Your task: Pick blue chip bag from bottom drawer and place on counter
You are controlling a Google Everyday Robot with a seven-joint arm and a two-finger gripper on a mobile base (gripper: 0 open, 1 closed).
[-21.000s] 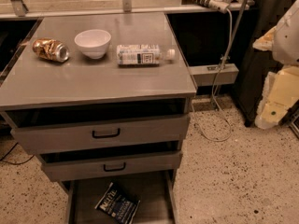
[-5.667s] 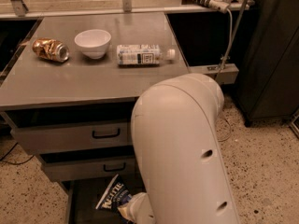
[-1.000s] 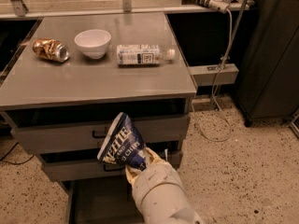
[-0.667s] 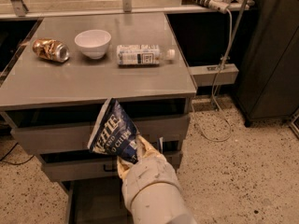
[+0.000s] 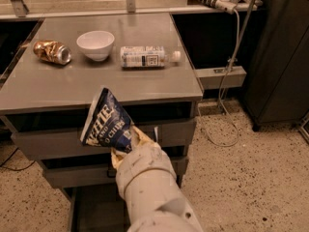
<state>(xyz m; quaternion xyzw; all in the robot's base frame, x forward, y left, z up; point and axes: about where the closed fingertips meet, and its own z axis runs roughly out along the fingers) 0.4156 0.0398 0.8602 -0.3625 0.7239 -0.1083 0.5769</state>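
The grey counter (image 5: 58, 86) bears a gold can (image 5: 52, 51), a white bowl (image 5: 95, 44) and a bottle (image 5: 147, 56); before its front edge hangs the blue chip bag (image 5: 106, 122), crinkled dark navy with white lettering, tilted, top corner reaching the edge. Below the counter, the gripper (image 5: 126, 146) clamps the bag's lower end.

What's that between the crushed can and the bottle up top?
A white bowl, in the camera view. The pincer holds the bag lower down, by the counter front edge.
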